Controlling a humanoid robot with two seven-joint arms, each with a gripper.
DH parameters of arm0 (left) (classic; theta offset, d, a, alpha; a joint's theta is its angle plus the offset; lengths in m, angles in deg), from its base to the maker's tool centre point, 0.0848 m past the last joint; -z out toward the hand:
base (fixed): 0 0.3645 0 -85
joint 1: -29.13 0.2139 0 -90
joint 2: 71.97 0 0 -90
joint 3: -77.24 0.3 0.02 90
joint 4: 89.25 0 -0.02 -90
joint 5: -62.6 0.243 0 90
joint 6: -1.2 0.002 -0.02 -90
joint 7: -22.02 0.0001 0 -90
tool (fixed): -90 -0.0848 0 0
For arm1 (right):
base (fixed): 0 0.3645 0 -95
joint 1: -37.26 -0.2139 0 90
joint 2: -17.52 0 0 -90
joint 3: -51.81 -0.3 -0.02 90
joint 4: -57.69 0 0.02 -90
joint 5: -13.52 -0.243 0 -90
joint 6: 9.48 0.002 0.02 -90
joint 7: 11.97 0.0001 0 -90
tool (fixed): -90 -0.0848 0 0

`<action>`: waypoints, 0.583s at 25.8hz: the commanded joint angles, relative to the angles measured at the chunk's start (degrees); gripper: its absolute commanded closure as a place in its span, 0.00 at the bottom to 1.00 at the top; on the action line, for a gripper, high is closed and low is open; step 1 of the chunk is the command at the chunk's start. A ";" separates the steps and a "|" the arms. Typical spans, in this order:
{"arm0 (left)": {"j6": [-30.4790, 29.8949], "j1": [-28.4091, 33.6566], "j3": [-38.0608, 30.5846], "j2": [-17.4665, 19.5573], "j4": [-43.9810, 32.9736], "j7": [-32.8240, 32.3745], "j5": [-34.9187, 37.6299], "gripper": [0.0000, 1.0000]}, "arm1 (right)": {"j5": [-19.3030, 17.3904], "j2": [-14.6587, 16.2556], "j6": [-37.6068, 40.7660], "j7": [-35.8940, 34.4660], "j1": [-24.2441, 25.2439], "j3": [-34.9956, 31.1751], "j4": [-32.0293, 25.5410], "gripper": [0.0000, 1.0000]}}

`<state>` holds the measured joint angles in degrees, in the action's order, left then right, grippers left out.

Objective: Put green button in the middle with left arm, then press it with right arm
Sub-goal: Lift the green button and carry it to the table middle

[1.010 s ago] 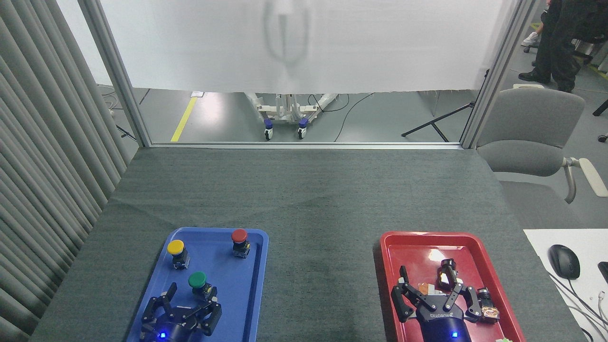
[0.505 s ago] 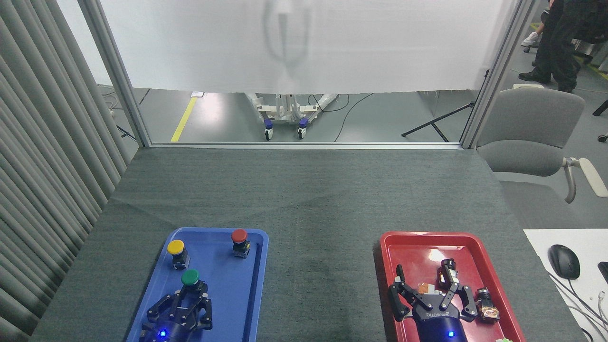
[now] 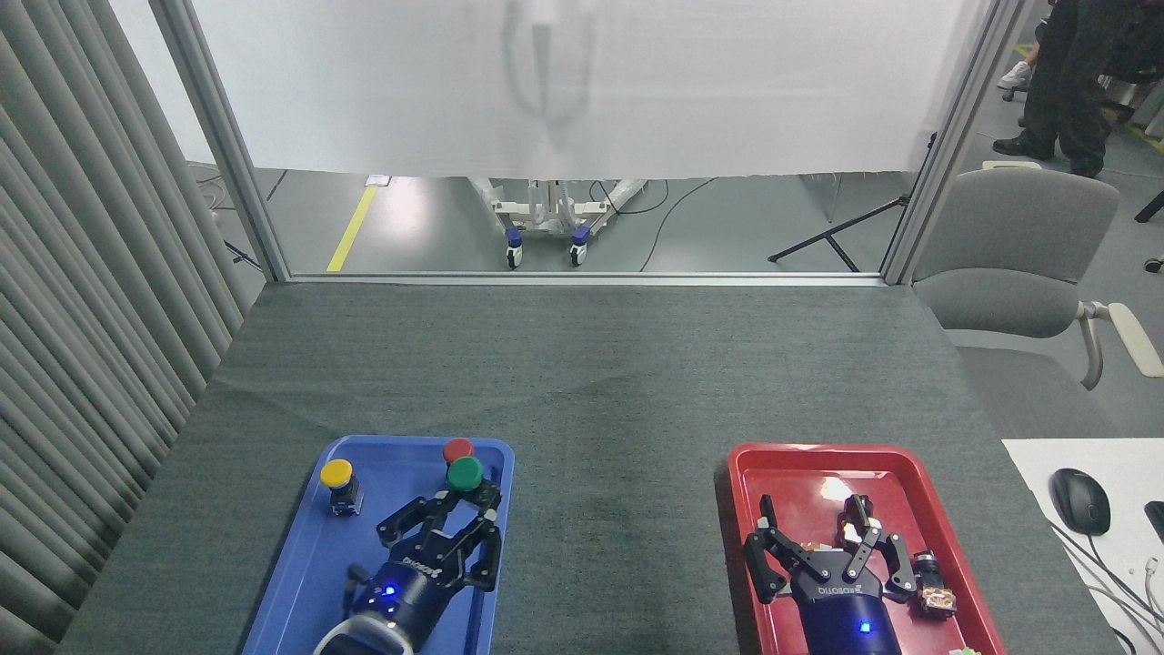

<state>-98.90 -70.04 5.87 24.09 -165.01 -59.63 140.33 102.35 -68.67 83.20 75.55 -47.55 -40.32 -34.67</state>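
Head view of a grey cloth table (image 3: 582,364). Nearest on the left, the left gripper (image 3: 466,503) reaches up over the blue tray (image 3: 300,582), its black fingers (image 3: 491,546) closed around the base of the green button (image 3: 465,473), whose domed cap stands above the fingertips. The button is over the far right part of the blue tray, not on the bare cloth in the middle (image 3: 618,473). Nearest on the right, the right gripper (image 3: 827,541) lies over the red tray (image 3: 746,491) with its fingers spread apart and nothing between them; a small black and copper part (image 3: 932,587) rests in the tray just beside it.

Farther back on the blue tray, the red button (image 3: 455,448) stands directly behind the green one, partly hidden by it, and the yellow button (image 3: 336,480) stands near the far left corner, well apart from both. A computer mouse (image 3: 1080,500) sits on a white surface at the right edge. Beyond the table are a grey chair (image 3: 1018,255), a white curtain (image 3: 582,82) and a person's dark trouser legs (image 3: 1073,82).
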 commanded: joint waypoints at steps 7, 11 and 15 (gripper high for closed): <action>1.76 -9.54 5.36 -13.80 23.37 -0.44 12.36 1.00 | -0.07 0.33 -0.22 0.02 0.17 -0.34 0.25 0.00; 3.60 -9.46 7.11 -13.80 24.25 -0.61 12.01 1.00 | -0.07 -0.11 -0.22 0.02 0.26 -0.42 0.34 0.00; 3.52 -9.28 7.29 -13.80 24.34 -0.61 11.92 1.00 | -0.07 -0.02 -0.22 0.02 0.34 -0.25 0.25 0.01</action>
<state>-95.48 -79.36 12.92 10.43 -141.09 -60.23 152.21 102.29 -68.75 82.95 75.57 -47.29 -40.68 -34.39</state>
